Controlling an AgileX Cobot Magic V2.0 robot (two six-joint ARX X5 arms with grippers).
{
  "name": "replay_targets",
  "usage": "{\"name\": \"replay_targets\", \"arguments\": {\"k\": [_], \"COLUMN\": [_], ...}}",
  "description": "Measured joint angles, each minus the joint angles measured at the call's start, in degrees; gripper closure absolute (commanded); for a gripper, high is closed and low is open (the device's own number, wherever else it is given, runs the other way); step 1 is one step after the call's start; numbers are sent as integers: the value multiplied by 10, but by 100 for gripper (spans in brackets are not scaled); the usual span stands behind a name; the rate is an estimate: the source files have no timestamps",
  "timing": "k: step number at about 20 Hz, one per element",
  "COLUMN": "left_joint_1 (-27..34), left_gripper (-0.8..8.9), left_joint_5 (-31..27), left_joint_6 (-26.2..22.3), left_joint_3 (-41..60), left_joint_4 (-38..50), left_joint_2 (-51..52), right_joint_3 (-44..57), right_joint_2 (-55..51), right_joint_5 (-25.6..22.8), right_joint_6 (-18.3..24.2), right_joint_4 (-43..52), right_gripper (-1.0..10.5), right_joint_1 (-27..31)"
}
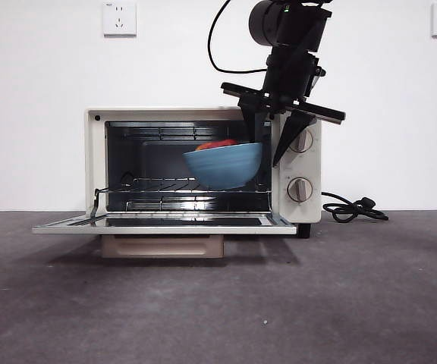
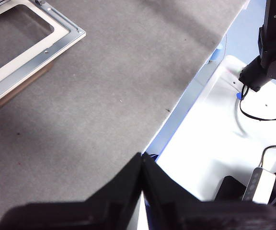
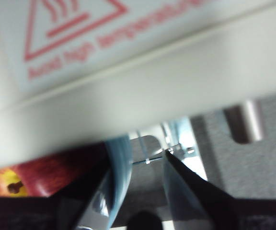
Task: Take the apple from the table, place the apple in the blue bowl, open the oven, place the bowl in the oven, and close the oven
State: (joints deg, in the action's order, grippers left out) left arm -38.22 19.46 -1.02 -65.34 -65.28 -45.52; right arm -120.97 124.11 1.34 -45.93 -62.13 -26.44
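Note:
The cream oven [image 1: 95, 163] stands open, its door [image 1: 158, 224] folded down flat. Inside, the blue bowl [image 1: 222, 167] appears to rest on the wire rack, with the red apple [image 1: 217, 144] in it. My right gripper [image 1: 265, 152] reaches down at the cavity's right side and is open. The bowl's right rim stands between its jaws. In the right wrist view, one jaw lies against the inside of the bowl [image 3: 121, 158] beside the apple [image 3: 32, 177], and the other stands apart from the wall. The left gripper [image 2: 140, 157] waits shut over the table's [image 2: 119, 86] edge.
Two knobs [image 1: 300, 189] sit on the oven's right panel, just behind the right arm. A black cord [image 1: 351, 208] lies on the table to the oven's right. The beige handle [image 1: 161, 246] hangs under the lowered door. The oven's top [image 3: 128, 81] fills the upper half of the right wrist view.

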Motion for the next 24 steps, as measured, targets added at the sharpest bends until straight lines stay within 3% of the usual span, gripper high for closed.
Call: {"name": "replay_targets", "arguments": {"k": [12,24], "left_joint_1": [0,0], "left_gripper": [819,819], "left_joint_5": [0,0], "left_joint_6": [0,0], "left_joint_3": [0,0], "left_joint_4": [-12,-13], "left_joint_2": [0,0], "right_joint_3": [0,0], "right_joint_2": [0,-4], "right_joint_5": [-60,-109], "right_joint_6": [64,96], "right_joint_4": [2,14], "right_gripper": [788,788], "right_joint_1": [-17,-25]}}
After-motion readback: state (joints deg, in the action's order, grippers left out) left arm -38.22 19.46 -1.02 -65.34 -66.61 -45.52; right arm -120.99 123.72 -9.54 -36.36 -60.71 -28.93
